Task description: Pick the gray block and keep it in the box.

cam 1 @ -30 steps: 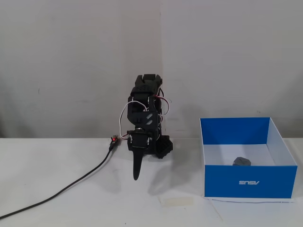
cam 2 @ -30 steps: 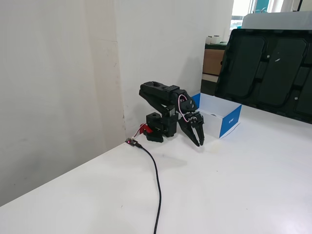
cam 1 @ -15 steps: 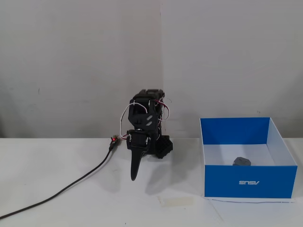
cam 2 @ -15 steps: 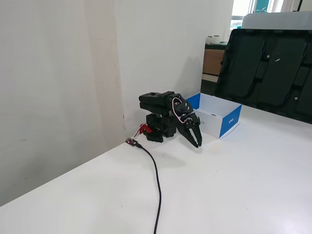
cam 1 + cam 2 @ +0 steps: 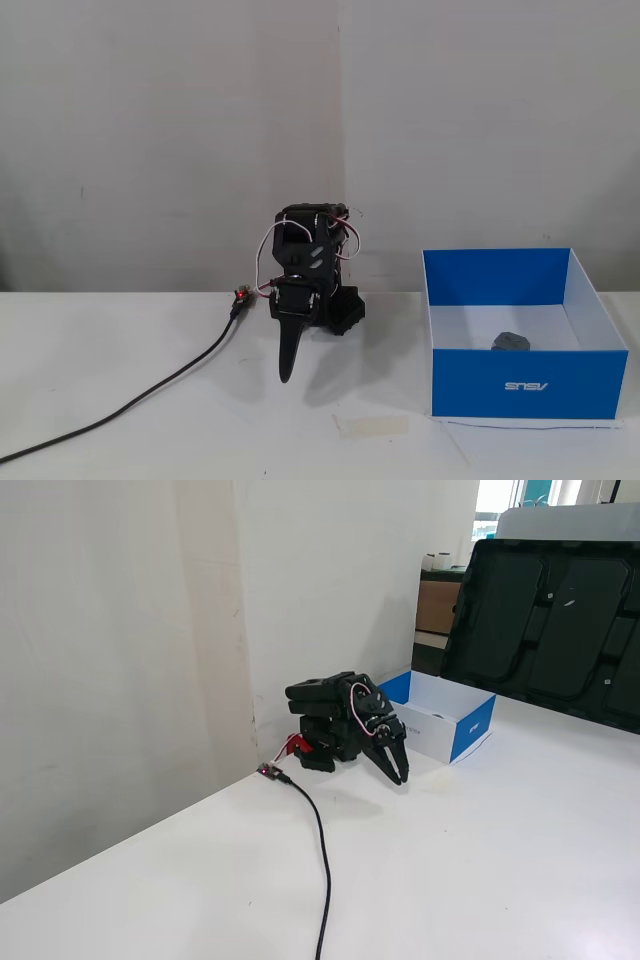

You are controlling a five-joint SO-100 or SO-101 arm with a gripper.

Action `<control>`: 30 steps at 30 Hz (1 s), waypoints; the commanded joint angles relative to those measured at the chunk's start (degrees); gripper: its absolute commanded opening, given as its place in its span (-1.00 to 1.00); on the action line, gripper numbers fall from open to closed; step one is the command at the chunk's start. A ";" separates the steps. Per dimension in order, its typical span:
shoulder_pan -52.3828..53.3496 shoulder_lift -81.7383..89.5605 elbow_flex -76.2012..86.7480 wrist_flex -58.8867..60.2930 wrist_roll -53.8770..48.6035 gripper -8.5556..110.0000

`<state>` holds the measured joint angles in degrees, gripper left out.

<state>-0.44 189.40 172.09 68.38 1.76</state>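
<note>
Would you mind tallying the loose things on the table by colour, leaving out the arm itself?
Blue: 1, the box
Gray: 1, the gray block, lying inside the box
Pale: 1, the tape strip
Black: 1, the cable
Total: 4

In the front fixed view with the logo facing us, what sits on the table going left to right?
Black power cable → black robot arm's claw → flat pale tape strip → blue cardboard box, with the small dark gray block inside it.
</note>
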 commanded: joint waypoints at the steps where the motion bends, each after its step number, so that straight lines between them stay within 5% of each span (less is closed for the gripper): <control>1: 0.26 6.94 0.70 0.26 1.32 -0.85; 30: 0.62 7.03 0.88 0.26 2.11 -0.85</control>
<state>0.53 189.40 172.35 68.38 3.43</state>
